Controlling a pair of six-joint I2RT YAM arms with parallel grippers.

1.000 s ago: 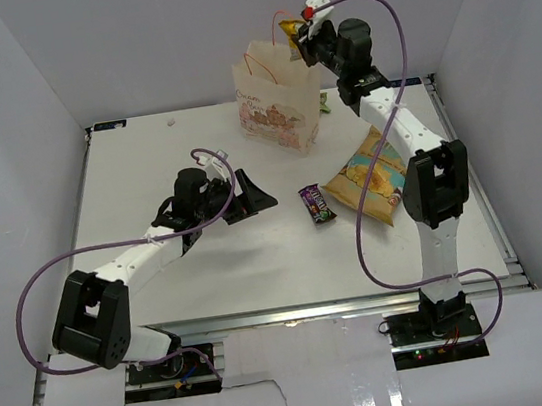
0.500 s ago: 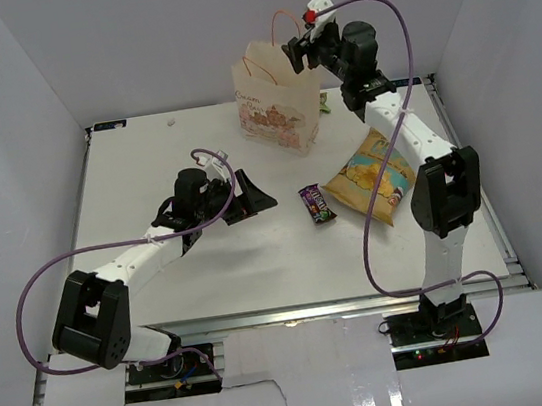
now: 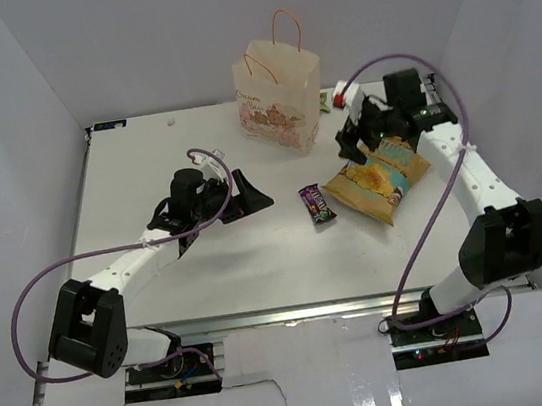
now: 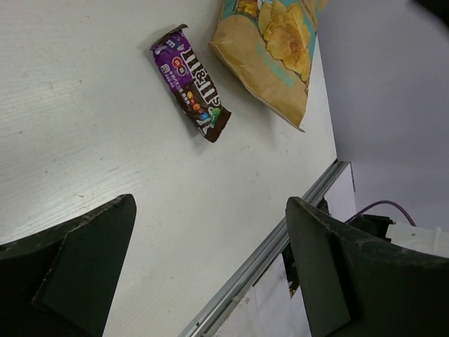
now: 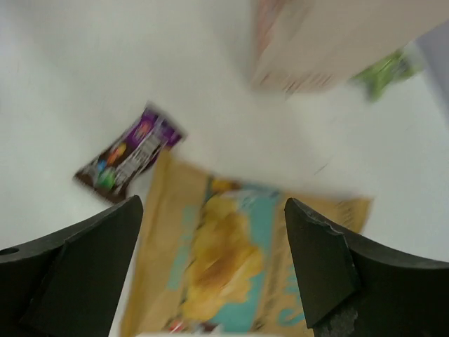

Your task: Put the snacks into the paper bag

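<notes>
Only the overhead view took in the whole paper bag (image 3: 279,96), which stood upright with its orange handles up at the far side of the table (image 3: 144,160). The right wrist view caught just a blurred lower corner of it, and the left wrist view none of it. In front of the bag's right corner, toward the arms' bases, the purple bar (image 3: 316,203) lay flat on the table. The chip bag (image 3: 377,180) lay further right, close to the bar but apart from it. The left wrist view showed more closely what the overhead view also showed: the m&m's lettering on the bar's wrapper and the chips printed on the chip bag. A small green item (image 3: 324,103) sat just beside the bag's right rear edge, visible from above and as a green smear in the right wrist view.

The left arm stretched low from its base toward the bag. The left gripper (image 3: 245,197) lay well short of the bag and left of the bar, its jaws spread wide and empty. The right arm bent at the elbow and came in from the bag's right. The right gripper (image 3: 352,143) hung over the chip bag's far end, pointing down, jaws spread wide with nothing between them.
</notes>
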